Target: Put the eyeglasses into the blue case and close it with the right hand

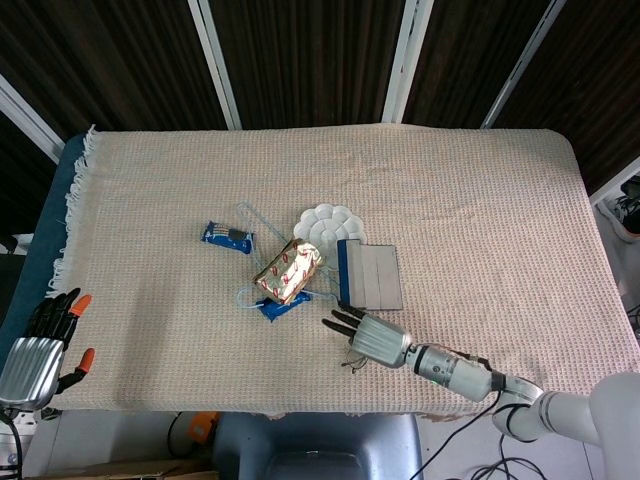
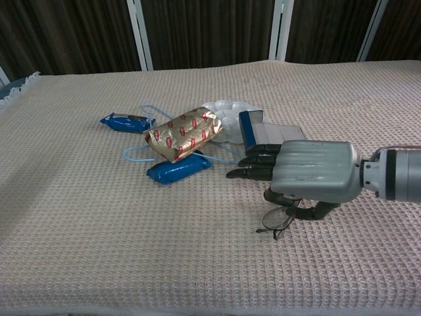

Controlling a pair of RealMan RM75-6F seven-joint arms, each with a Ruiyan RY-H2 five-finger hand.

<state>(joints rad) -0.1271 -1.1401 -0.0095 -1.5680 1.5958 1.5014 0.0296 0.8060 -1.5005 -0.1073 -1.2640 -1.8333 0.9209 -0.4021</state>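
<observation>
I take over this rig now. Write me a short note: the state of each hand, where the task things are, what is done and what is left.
Right hand: low over the eyeglasses, thumb at the frame; whether it holds them cannot be told.
Left hand: open, off the near left table edge, holding nothing.
Eyeglasses: on the cloth, partly under the right hand, near side of the case.
Blue case: open, beside the white dish.
Done: nothing yet.
Left: lift the eyeglasses, put them in the case, close it with the right hand.
</observation>
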